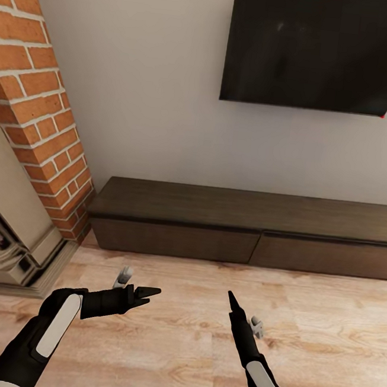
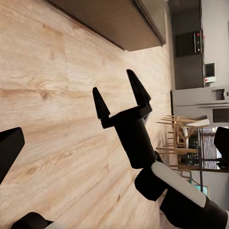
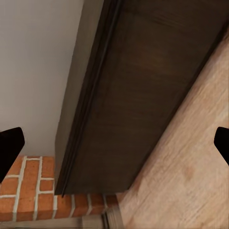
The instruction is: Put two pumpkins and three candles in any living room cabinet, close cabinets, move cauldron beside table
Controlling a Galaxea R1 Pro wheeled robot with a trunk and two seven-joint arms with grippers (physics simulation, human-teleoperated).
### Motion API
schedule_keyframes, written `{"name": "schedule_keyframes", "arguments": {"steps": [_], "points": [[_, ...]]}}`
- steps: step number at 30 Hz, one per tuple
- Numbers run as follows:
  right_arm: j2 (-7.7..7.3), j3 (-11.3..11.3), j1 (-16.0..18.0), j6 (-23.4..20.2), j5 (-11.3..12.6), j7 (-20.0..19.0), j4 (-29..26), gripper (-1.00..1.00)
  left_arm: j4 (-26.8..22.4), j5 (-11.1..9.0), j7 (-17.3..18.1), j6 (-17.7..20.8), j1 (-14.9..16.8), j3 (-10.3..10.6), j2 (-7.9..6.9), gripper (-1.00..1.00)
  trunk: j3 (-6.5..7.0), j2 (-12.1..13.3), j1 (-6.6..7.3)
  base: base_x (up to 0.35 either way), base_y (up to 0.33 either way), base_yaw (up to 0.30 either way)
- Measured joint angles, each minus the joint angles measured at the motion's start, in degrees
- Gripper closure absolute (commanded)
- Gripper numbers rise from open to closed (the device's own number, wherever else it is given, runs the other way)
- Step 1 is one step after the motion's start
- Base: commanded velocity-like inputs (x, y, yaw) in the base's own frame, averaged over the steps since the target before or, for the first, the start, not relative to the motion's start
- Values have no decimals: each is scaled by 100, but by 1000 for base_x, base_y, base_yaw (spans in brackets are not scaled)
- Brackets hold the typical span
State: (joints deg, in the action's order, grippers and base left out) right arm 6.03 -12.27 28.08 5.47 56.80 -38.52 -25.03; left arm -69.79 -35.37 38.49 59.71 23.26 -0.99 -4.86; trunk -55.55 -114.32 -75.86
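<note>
Standing on pale wood floor (image 1: 178,335) in front of the long dark-brown cabinet (image 1: 244,225), with both drawer fronts flush and shut, below a black wall television (image 1: 316,48) and just beside the brick chimney breast (image 1: 43,118) at its left end. Held low over the floor short of the cabinet, well apart from each other: left gripper (image 1: 150,293) with fingers spread and nothing between them, and right gripper (image 2: 120,95), also with fingers apart and empty. Seen past the far right end of the cabinet in the left wrist view: wooden chairs (image 2: 183,133) and grey kitchen cupboards (image 2: 188,47).
</note>
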Motion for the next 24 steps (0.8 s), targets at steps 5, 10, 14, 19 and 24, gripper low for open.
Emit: {"name": "schedule_keyframes", "arguments": {"steps": [5,10,14,19,24], "points": [[-7,-2,0,-3,9,-524,0,-100,1,-1,7,-1,-3,0,6,-100,-90,-201,-110,0,0,0],[-22,-13,-7,-9,24,-1085,0,-100,1,0,9,-1,-7,0,18,-100,-180,-401,-220,0,0,0],[-24,-16,-13,-15,28,-1214,6,-100,1,0,9,-1,-8,13,31,-100,-251,-562,-308,0,0,0],[-22,-17,-18,-49,73,-1250,9,-100,1,8,107,6,-9,99,24,-100,-341,-762,-417,0,0,0],[-59,-6,-25,-702,650,-1628,12,-100,15,30,589,2,-9,113,10,-100,-431,-963,-527,0,0,0]]}}
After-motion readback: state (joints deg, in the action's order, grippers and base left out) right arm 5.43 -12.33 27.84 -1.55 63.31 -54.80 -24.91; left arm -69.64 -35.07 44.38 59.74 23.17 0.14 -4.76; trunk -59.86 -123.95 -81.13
